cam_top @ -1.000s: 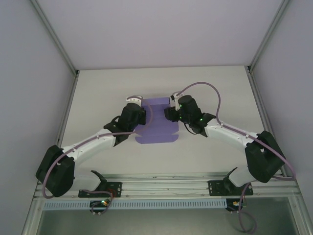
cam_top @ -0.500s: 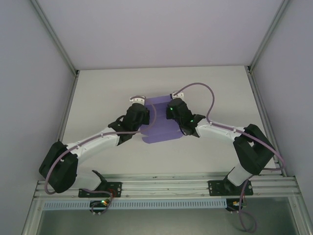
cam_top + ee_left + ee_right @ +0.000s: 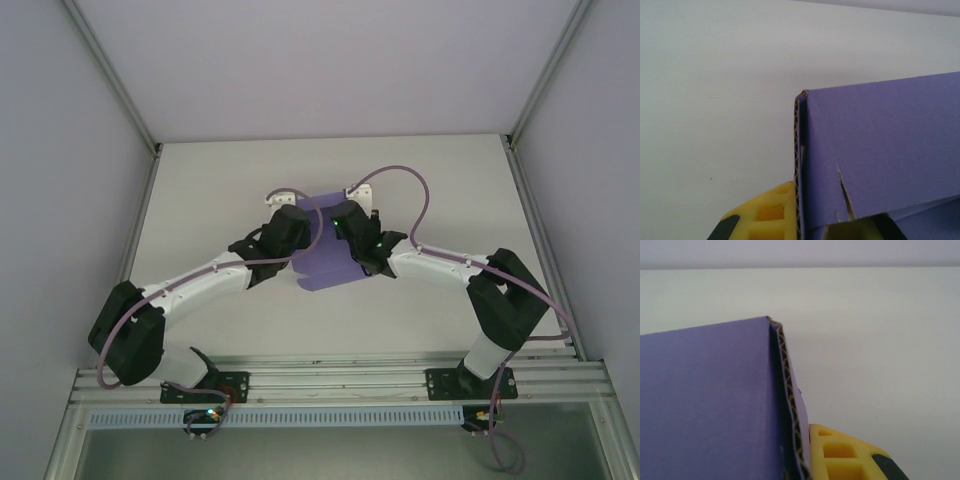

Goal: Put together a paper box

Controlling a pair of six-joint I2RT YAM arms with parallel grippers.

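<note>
The paper box [image 3: 327, 262] is lilac-purple corrugated card lying mid-table, its left and right sides folded upward. My left gripper [image 3: 298, 224] is shut on the left wall [image 3: 875, 150]. One yellow finger [image 3: 762, 212] is outside the wall's corrugated edge and the other finger [image 3: 862, 229] is on its inner side. My right gripper [image 3: 346, 222] clamps the right wall [image 3: 710, 400]. Its yellow finger [image 3: 840, 455] presses the outside of the folded edge, and its other finger is hidden behind the card. The two grippers stand close together over the box's far end.
The white tabletop [image 3: 220, 180] lies all around the box. Grey enclosure walls rise at the left, right and back. Metal posts [image 3: 155, 150] stand at the far corners. An aluminium rail [image 3: 340, 378] carrying the arm bases runs along the near edge.
Both grippers have moved inward toward each other, folding the card's sides up so the box looks narrower. The right gripper has closed on the right wall.
</note>
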